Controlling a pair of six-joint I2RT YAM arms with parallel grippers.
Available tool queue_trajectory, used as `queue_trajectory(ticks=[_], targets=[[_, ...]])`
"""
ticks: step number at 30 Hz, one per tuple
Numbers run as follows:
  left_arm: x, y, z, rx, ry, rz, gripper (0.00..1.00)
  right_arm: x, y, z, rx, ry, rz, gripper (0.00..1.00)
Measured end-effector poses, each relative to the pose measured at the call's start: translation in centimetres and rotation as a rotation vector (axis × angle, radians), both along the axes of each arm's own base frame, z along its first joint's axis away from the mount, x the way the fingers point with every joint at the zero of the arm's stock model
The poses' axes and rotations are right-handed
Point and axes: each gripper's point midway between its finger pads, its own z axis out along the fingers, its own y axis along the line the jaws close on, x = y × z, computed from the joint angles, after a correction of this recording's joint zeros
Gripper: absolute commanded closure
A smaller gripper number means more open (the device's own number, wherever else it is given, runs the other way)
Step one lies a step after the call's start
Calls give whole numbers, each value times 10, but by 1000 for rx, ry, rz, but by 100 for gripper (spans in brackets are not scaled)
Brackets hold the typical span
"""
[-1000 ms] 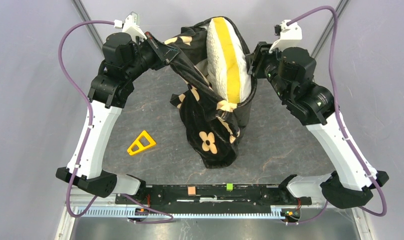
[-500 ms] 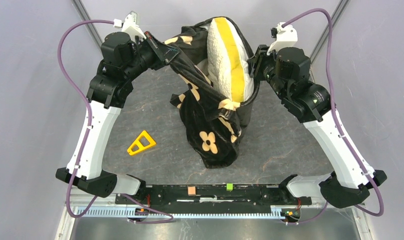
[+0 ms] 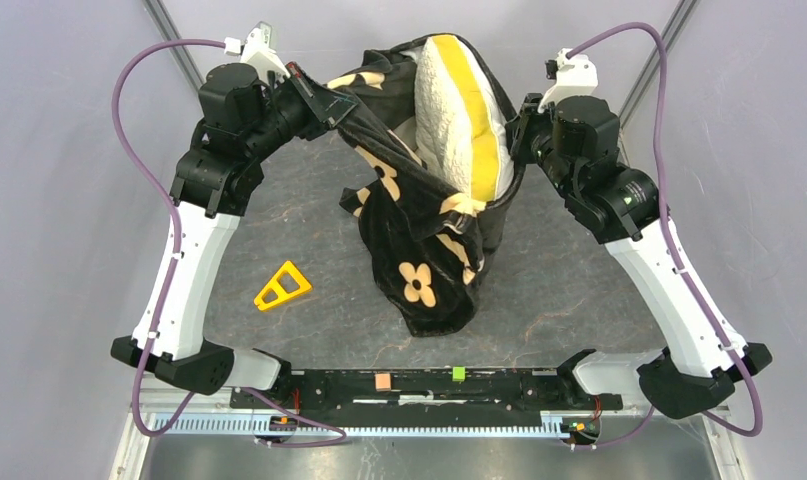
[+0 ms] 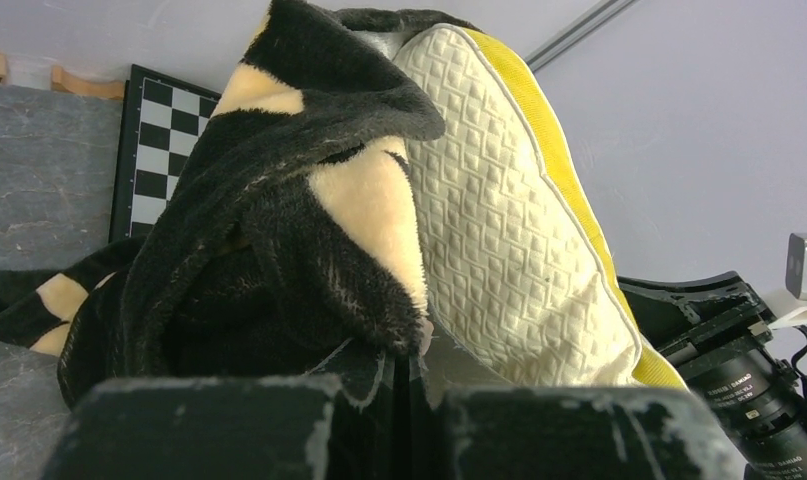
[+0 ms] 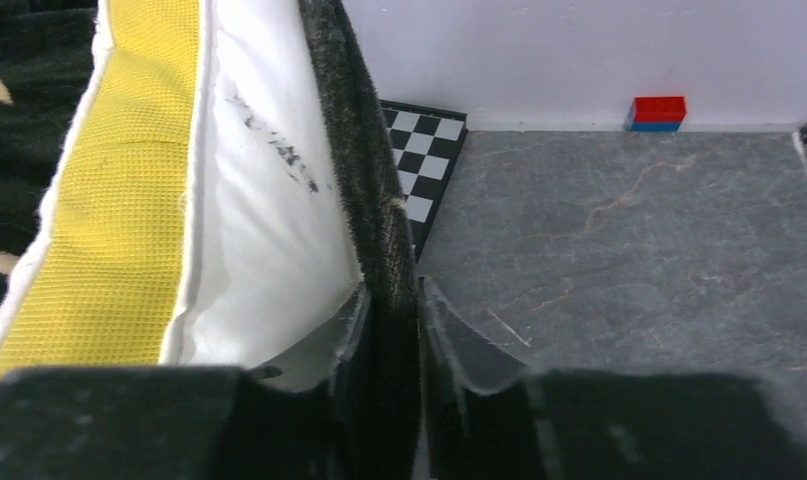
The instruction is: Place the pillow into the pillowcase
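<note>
- The plump cream-white quilted pillow with a yellow side band stands on end at the far middle of the desk. Its lower part is sunk in the mouth of the black plush, tan-flowered pillowcase, and its upper part is bare.
- The pillow's long axis runs roughly far to near in the overhead view, yellow band uppermost. It lies between the two sets of jaws.
- The right gripper is the nearer one, just beside the pillow's right face. Its jaws are pressed in on the black rim of the case, only the cloth between them.
- The left gripper is further off to the left. Its jaws are clamped fully on the opposite rim, and the fabric is stretched from them towards the pillow.
- How deep the pillow sits is hidden by folds, probably about half.
- I judge that the next move depends on drawing both rims up over the bare end.
- The rest of the case sags onto the grey marbled desk towards the near side, and a yellow triangular piece lies well apart on the left.
</note>
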Motion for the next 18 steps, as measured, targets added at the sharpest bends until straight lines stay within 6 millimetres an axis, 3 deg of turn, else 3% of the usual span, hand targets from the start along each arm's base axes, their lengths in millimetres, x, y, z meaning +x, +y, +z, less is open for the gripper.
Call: queue_trajectory(ticks=[2,6,8,10,13,16,18], targets=[[0,0,-1,1,3,0,97,0,1,-3,-5,7,7,98],[1,-2,-1,0,4,-7,97,-3,12,-4,3,17,76,100],[3,-5,6,-15,-2,-22,97,-7,19,6,22,5,120,100],[5,-13,20,-37,-23,-46,97,-10,25,31,55,-43,158,100],[4,-39,56,-72,-95,-109,97,-20,24,94,117,-176,188,100],[-17,-84,116,-152,-243,-222,97,-35,18,147,193,-318,202,100],[-33,-100,151,-223,-338,-272,97,-45,21,168,249,-380,243,100]])
